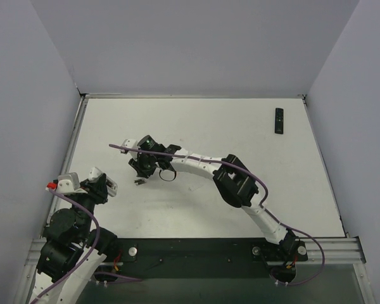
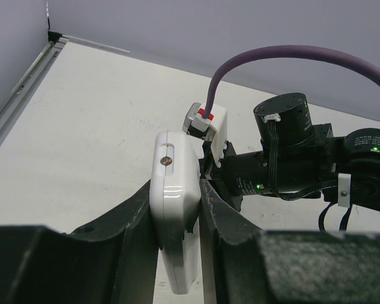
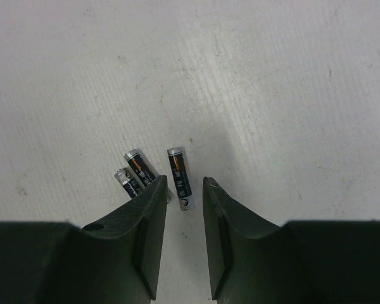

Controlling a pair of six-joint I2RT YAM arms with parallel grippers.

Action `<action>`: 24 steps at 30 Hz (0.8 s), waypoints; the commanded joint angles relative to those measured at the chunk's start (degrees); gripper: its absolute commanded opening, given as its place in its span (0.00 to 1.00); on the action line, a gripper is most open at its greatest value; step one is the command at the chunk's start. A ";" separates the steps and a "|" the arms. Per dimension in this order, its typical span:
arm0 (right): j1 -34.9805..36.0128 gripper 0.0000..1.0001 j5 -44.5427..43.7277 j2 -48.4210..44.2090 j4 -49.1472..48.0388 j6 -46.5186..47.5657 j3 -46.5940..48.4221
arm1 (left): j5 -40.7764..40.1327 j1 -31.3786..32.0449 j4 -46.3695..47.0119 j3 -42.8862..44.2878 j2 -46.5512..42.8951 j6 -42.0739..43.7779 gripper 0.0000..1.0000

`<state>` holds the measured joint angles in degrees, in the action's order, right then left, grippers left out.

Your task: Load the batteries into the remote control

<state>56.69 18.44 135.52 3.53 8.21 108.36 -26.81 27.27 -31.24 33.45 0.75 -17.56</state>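
Note:
My left gripper [image 2: 175, 189] is shut on a white remote [image 2: 172, 171] and holds it on edge above the table; it sits at the near left in the top view [image 1: 101, 183]. Three small dark batteries with silver ends lie on the white table. One battery [image 3: 179, 177] lies between the fingertips of my open right gripper [image 3: 183, 190]. The other two batteries [image 3: 134, 172] lie just left of it, partly hidden behind the left finger. In the top view the right gripper [image 1: 142, 172] hovers over the batteries [image 1: 139, 182] at the table's left middle.
A black remote [image 1: 278, 120] lies at the far right of the table, near the back wall. The right arm's wrist and purple cable [image 2: 285, 152] sit close in front of the left gripper. Walls enclose the table on three sides.

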 commanded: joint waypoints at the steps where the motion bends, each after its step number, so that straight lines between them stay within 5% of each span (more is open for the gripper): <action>1: -0.44 0.23 -1.21 1.32 0.07 -0.82 2.82 | -0.17 -0.46 1.62 0.47 0.39 0.42 0.00; 13: -0.52 0.14 -1.74 2.29 0.69 -0.74 0.72 | 0.35 -0.46 1.63 0.39 0.57 0.51 0.00; 24: -0.87 0.21 0.02 -0.35 -2.11 -5.12 -0.69 | 0.44 -0.37 1.54 0.39 0.74 0.51 0.00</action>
<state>56.07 17.39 138.15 3.20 6.28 109.03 -26.76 27.20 -31.27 33.45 0.82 -17.56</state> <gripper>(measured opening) 0.184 0.357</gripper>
